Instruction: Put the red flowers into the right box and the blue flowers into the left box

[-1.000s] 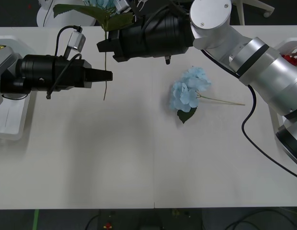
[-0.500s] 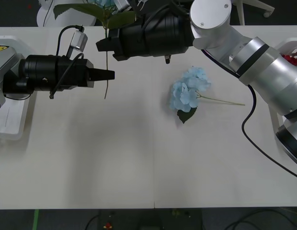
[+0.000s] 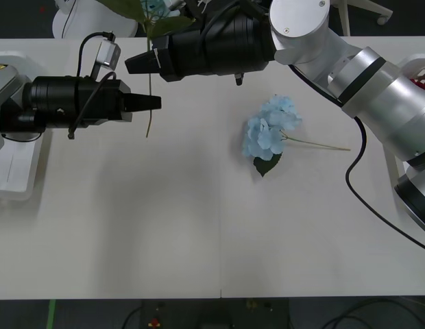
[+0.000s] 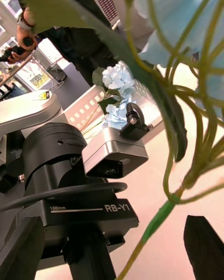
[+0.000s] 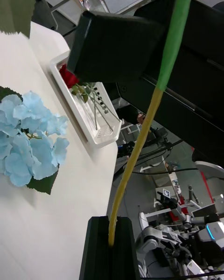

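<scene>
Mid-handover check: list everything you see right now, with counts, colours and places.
held blue hydrangea: one, green stem, hanging over the table's far left part
loose blue hydrangea: one, light blue, lying on the table right of centre
boxed blue hydrangeas: count unclear, light blue, in the left box
red roses: count unclear, dark red, in the right box
left box: one, white, table's left edge
right box: one, white, table's right edge
table: one, white
left gripper: black, shut on the held stem
right gripper: black, open, fingers either side of the same stem
</scene>
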